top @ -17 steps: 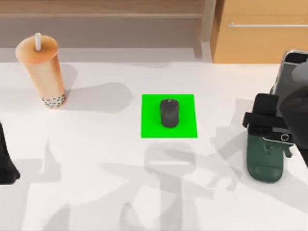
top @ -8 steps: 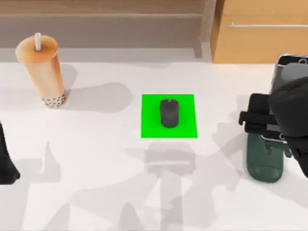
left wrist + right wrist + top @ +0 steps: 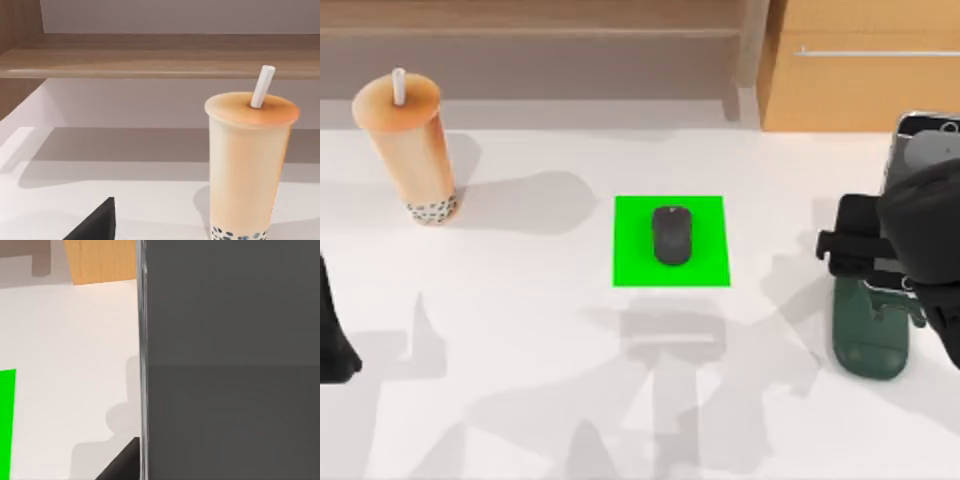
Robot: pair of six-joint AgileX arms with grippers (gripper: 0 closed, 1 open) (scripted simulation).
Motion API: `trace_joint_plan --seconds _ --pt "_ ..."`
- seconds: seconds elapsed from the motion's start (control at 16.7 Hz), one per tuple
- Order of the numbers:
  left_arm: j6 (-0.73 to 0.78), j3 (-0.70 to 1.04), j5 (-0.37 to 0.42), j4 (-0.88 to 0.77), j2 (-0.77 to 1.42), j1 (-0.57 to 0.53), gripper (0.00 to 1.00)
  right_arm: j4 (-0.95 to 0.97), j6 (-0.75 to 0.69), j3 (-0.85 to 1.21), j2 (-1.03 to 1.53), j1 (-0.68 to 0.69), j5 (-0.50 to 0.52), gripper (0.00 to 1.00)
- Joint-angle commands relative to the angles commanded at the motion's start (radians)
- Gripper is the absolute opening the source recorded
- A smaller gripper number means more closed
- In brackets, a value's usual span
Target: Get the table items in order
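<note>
The black mouse (image 3: 671, 235) lies on the bright green mat (image 3: 630, 240) mid-table. At the back left stands the tan bubble-tea cup (image 3: 408, 150) with its white straw, seen close in the left wrist view as cup (image 3: 247, 165). At the right, the grey-screened smartphone (image 3: 923, 140) is upright, its lower part hidden behind my right arm. My right gripper (image 3: 868, 250) is shut on it above the dark green phone stand (image 3: 868, 340). The right wrist view shows the phone's screen (image 3: 230, 360) and one finger (image 3: 122, 465) against its edge. My left gripper (image 3: 330, 330) is parked at the left edge.
The white table (image 3: 520, 330) has open room at the front and between cup and mat. A tan wooden cabinet (image 3: 860, 70) and a low shelf (image 3: 530, 30) run along the back edge.
My right arm carried the smartphone a little leftward and lower over the stand, then held still. Mouse, cup and left arm have not moved.
</note>
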Motion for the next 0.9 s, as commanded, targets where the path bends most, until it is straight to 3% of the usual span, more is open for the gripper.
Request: trace_joint_plan --seconds 0.24,0.9 --pt "0.000 0.000 0.000 0.000 0.000 0.000 1.00 0.000 0.000 0.000 0.000 0.000 0.000 0.98" --pt "0.000 0.000 0.000 0.000 0.000 0.000 1.00 -0.016 0.015 -0.004 -0.013 0.011 0.010 1.00"
